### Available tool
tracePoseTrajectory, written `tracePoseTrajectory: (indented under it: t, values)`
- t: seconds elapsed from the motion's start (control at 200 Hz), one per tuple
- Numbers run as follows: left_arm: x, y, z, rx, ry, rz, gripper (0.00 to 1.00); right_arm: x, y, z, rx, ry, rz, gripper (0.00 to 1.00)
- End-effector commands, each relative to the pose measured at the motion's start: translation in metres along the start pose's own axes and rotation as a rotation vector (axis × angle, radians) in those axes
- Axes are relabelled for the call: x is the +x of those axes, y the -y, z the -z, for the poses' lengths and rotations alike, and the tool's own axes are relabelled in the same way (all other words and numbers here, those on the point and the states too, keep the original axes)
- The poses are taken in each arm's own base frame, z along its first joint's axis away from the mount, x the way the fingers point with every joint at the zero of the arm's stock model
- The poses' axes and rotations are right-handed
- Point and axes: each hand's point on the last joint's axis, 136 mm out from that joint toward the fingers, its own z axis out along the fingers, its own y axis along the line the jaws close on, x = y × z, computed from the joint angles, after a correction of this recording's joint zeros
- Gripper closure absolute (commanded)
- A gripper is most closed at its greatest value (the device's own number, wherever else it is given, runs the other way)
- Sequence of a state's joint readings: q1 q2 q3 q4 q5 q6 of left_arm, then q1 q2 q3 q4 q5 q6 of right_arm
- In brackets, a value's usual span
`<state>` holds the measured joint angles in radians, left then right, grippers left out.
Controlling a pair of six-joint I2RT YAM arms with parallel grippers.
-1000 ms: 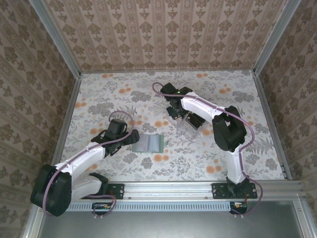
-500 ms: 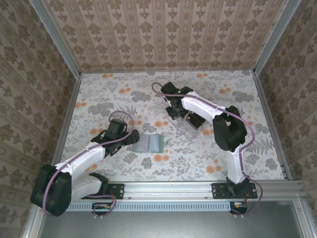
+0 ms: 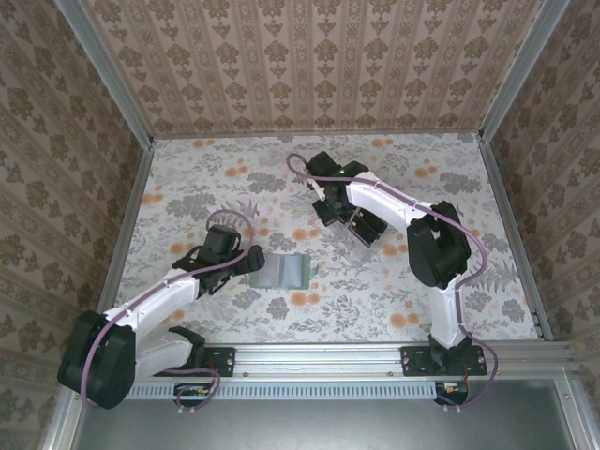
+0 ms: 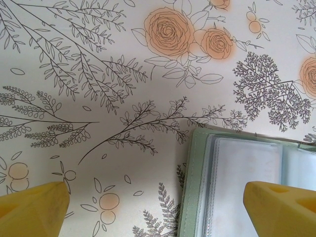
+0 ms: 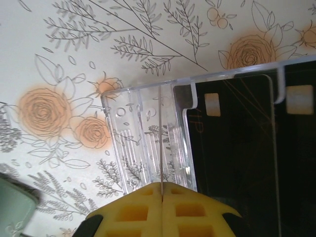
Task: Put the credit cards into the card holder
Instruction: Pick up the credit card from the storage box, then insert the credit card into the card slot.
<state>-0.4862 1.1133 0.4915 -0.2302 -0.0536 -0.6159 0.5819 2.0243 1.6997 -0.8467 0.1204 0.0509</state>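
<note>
The card holder point(image 3: 281, 272) lies open on the floral table, sage green with clear slotted inner faces point(image 4: 237, 187). My left gripper point(image 3: 251, 262) hovers at its left edge, open, yellow fingertips point(image 4: 29, 207) wide apart and its right one over the holder's inner face. My right gripper point(image 3: 330, 204) is over the clear stand point(image 3: 361, 230). It is shut on a thin credit card point(image 5: 161, 138), seen edge-on as a pale line rising from between the yellow pads point(image 5: 138, 212). The card stands over the stand's empty clear slots point(image 5: 128, 128).
Black blocks point(image 5: 232, 148) fill the stand's right part. A corner of the green holder point(image 5: 12, 207) shows at the lower left of the right wrist view. Patterned walls close in the table on three sides, with open floral surface around the holder.
My right gripper has closed its jaws onto the thin card at the clear stand and shifted slightly toward the far wall. The left arm and the holder have stayed still.
</note>
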Motion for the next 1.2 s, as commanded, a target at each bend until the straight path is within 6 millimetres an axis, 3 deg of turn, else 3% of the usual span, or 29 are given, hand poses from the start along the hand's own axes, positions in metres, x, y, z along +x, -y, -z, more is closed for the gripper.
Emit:
tracePoseTrajectory:
  t: [0.0,0.325,0.455,0.57,0.85,1.025,1.19]
  values:
    - [-0.002,0.002,-0.001,0.010,0.000,-0.008,0.00,-0.015,-0.004,0.042,-0.056,0.084,-0.011,1.00]
    - [-0.003,-0.001,-0.003,-0.010,-0.004,0.003,0.00,-0.020,-0.020,0.086,-0.196,0.206,-0.128,1.00]
    - [-0.002,-0.005,-0.003,-0.029,-0.003,0.009,0.00,-0.018,-0.042,0.099,-0.339,0.263,-0.234,1.00]
    - [-0.003,-0.009,-0.002,-0.054,-0.001,0.009,0.00,-0.013,-0.071,0.098,-0.464,0.308,-0.347,1.00]
    - [-0.018,-0.020,0.004,-0.118,0.020,0.007,0.00,0.010,-0.142,0.067,-0.547,0.319,-0.501,1.00]
    - [-0.028,-0.026,0.006,-0.137,0.031,0.021,0.00,0.025,-0.162,0.041,-0.529,0.321,-0.597,1.00]
    - [-0.031,-0.026,0.006,-0.137,0.031,0.017,0.00,0.039,-0.169,0.021,-0.484,0.321,-0.649,1.00]
